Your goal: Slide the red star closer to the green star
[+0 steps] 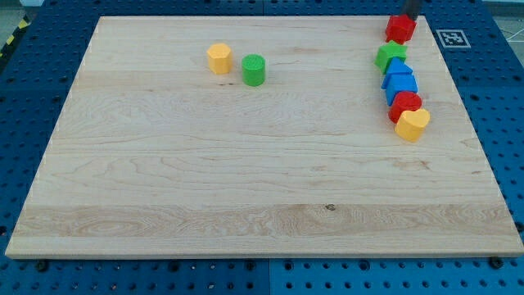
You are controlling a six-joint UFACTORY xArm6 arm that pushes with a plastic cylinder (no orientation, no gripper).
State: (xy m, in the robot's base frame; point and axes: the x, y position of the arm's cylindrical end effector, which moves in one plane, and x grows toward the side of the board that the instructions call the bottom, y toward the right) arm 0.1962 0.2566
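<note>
The red star (400, 29) lies near the view's top right corner of the wooden board (246, 164). The green star (390, 56) lies just below it, a small gap apart. My rod comes in from the view's top edge, and my tip (407, 17) sits right behind the red star's upper edge, touching or nearly touching it. Below the green star runs a tight column of blocks: two blue blocks (399, 80), a red round block (405, 104) and a yellow heart (412, 124).
A yellow hexagonal block (219, 58) and a green cylinder (254, 70) stand side by side in the board's upper left part. A fiducial marker (452, 38) lies off the board's right edge. Blue perforated table surrounds the board.
</note>
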